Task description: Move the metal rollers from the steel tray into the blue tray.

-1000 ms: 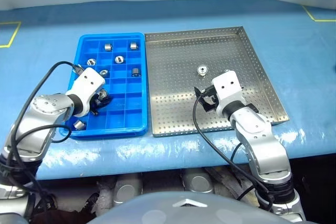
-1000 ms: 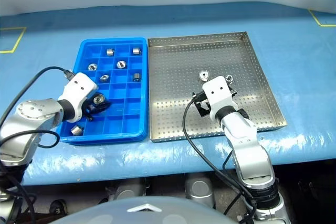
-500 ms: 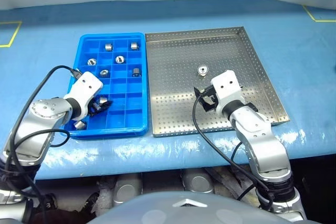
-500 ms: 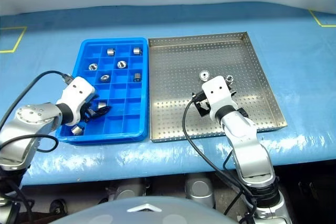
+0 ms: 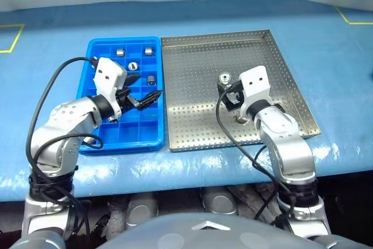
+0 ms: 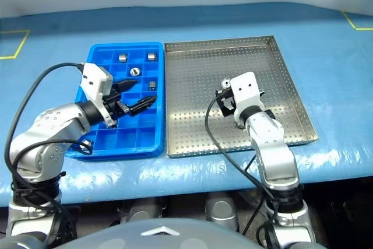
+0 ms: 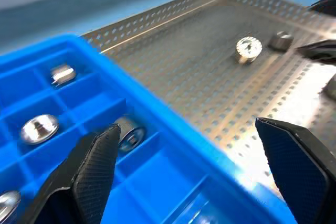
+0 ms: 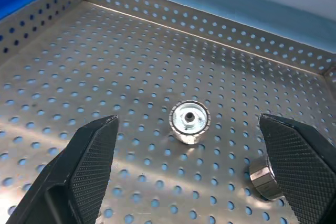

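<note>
Steel tray [image 5: 192, 109]: a square grey metal sheet with rows of tiny perforations and a low raised rim was seen lying on the tabletop [image 5: 326, 45], just beside the blue tray.
Blue tray [image 5: 148, 135]: a bright blue plastic rectangle divided into small square compartments was seen.
Metal rollers [image 8: 189, 121]: short shiny cylinders with dark central holes were seen; one with a ribbed rim lay on the steel tray, another [image 8: 264, 181] lay near it, and several [image 5: 120, 52] sat singly in far compartments of the blue tray.
Left hand [image 6: 130, 95]: its textured black fingers were spread wide and nothing was held; it was poised over the blue tray.
Right hand [image 8: 199, 177]: its fingers were spread wide and empty, with the ribbed roller framed between them; whether the tips touched the sheet could not be told.
Tabletop: it was covered in smooth pale blue sheeting.
</note>
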You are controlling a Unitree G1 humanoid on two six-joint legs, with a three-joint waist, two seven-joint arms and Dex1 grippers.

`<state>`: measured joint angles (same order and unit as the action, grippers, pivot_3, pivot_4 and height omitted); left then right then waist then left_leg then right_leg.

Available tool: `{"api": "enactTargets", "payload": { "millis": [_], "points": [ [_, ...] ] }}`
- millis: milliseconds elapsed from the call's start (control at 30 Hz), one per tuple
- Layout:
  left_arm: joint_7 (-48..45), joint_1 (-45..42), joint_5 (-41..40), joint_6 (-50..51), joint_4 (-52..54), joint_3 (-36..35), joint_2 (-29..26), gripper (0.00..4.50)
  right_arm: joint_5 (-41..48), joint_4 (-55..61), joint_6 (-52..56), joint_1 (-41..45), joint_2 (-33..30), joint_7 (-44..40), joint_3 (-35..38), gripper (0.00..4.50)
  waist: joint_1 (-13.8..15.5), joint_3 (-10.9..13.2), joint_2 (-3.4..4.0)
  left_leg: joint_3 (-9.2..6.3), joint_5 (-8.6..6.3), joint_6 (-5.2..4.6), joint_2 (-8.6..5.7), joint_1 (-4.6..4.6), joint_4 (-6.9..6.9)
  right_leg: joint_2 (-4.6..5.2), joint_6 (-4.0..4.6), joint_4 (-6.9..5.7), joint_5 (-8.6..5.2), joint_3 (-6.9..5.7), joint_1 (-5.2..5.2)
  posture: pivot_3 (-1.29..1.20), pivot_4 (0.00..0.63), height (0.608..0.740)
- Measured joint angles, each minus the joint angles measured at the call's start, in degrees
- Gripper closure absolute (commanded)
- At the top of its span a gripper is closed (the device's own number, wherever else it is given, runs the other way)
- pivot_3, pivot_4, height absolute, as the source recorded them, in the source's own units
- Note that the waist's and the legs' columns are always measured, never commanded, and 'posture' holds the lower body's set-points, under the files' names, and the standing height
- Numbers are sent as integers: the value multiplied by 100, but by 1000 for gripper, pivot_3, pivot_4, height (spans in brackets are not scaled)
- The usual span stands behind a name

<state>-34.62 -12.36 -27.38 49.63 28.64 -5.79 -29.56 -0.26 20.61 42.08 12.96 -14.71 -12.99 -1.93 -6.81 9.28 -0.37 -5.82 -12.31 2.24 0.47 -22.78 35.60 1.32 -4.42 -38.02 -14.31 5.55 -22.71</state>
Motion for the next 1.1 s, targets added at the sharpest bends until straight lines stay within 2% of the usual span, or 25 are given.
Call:
{"api": "enactTargets", "payload": {
  "millis": [300,833,933,1100],
  "points": [
    [-24,142,37,-257,67,314,-212,7,405,-2978,-1224,1281,95,-49,645,0,-61,2,2,1,0,-1,-1,2,-4,-2,3,0,2,5,2,-58,150,740],
    [446,409,26,-263,76,630,-28,7,391,-4044,-1690,1683,323,-174,290,0,108,1,3,-2,0,-1,-2,3,-4,-2,4,0,2,3,3,-23,150,740],
    [445,409,22,-269,75,633,-29,0,451,-4258,-1690,1701,326,-148,401,600,136,2,3,-2,0,-1,-2,2,-6,-2,4,2,2,3,3,-28,150,740],
    [448,393,20,-329,75,632,-14,0,489,-4303,-1705,1702,330,-65,478,2167,143,2,3,-2,0,-1,-2,3,-6,-2,4,2,2,3,3,-30,150,740]
  ]
}}
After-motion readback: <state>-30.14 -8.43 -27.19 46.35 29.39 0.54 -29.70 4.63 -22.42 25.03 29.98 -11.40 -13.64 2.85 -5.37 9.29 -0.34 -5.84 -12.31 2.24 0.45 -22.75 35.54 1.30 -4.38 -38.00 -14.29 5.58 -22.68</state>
